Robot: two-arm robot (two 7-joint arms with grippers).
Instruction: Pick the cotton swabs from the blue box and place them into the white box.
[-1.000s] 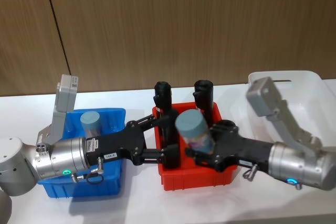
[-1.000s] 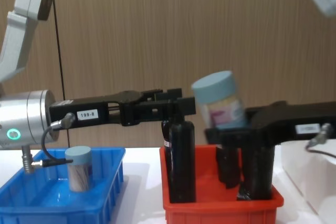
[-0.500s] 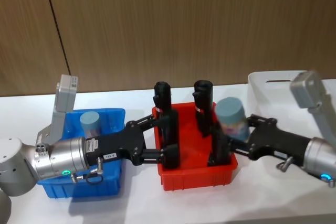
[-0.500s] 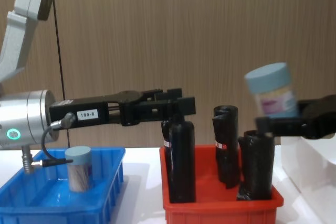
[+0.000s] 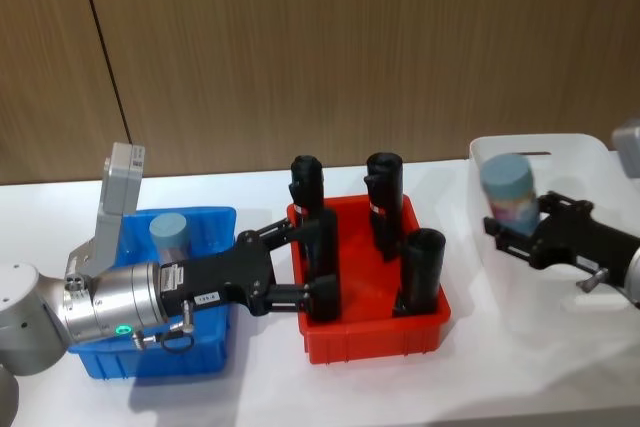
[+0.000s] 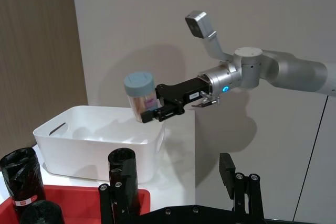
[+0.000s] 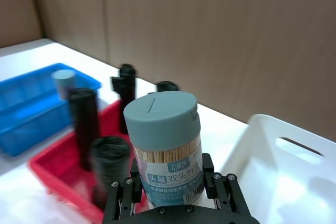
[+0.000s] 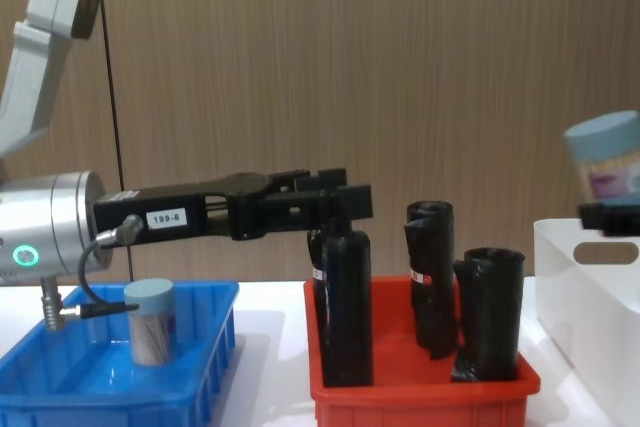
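Observation:
My right gripper (image 5: 516, 221) is shut on a cotton swabs jar (image 5: 507, 190) with a pale blue lid, held upright above the near-left part of the white box (image 5: 566, 146). The right wrist view shows that jar (image 7: 166, 145) close up, with the white box (image 7: 279, 183) beside and below it. A second cotton swabs jar (image 5: 170, 236) stands in the blue box (image 5: 212, 355) at the left. My left gripper (image 5: 303, 265) is open, stretched level from over the blue box to the red bin's left side, holding nothing.
Between the two boxes stands a red bin (image 5: 374, 335) holding several tall black rolls (image 5: 418, 270). One black roll (image 8: 346, 302) stands right at the left gripper's fingertips. A wood-panelled wall runs along the back of the white table.
My right gripper has carried the jar to the right, from over the red bin to above the white box. The left arm has stayed where it was.

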